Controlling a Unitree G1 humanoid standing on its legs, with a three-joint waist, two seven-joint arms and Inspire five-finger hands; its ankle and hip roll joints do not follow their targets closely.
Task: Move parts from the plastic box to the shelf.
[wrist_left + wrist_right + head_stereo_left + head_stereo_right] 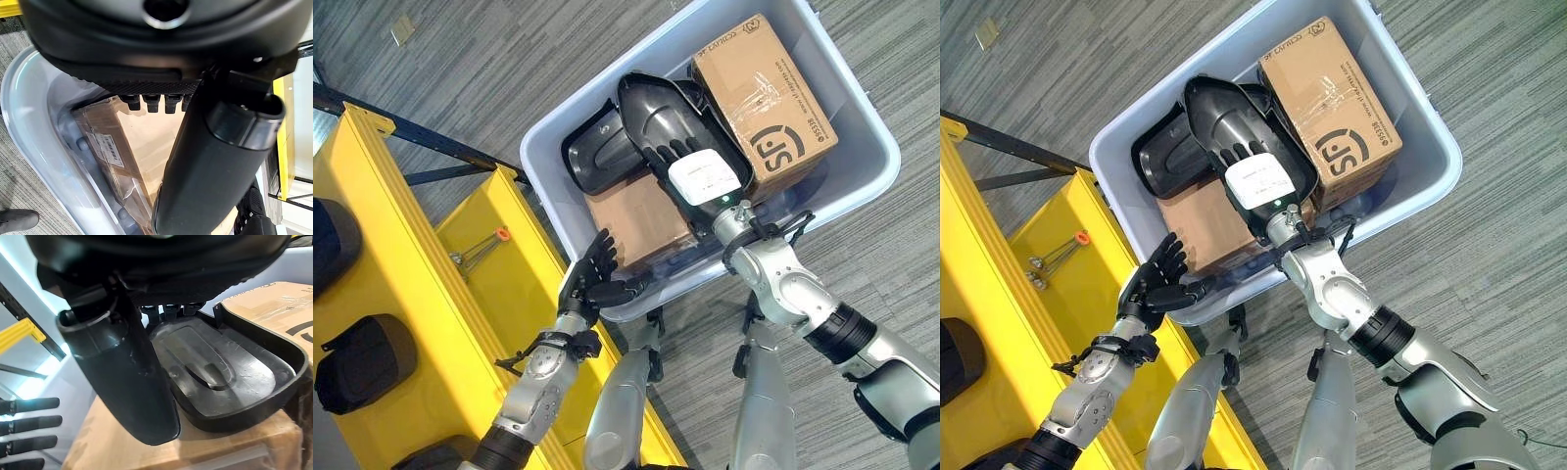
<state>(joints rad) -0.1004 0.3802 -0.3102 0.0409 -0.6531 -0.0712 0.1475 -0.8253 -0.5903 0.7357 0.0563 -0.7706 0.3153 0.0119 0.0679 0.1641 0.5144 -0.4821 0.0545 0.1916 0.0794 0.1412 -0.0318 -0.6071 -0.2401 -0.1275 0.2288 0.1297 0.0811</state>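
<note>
Grey striped carpet covers the floor across my upper frame; a dark metal rail crosses upper left.

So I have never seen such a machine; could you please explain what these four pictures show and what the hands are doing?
This is a humanoid robot with two silver-grey arms and dark fingered hands. Two pictures come from cameras on its head, looking down; the other two come from a camera on each wrist, very close. On the carpet stands a pale grey plastic box holding black moulded plastic parts, a printed brown cardboard carton and a plain flat cardboard box. Beside it is a yellow metal shelf. The right hand rests with straight fingers on one of the black parts, not gripping it. The left hand hovers open at the box's rim, holding nothing.
</note>
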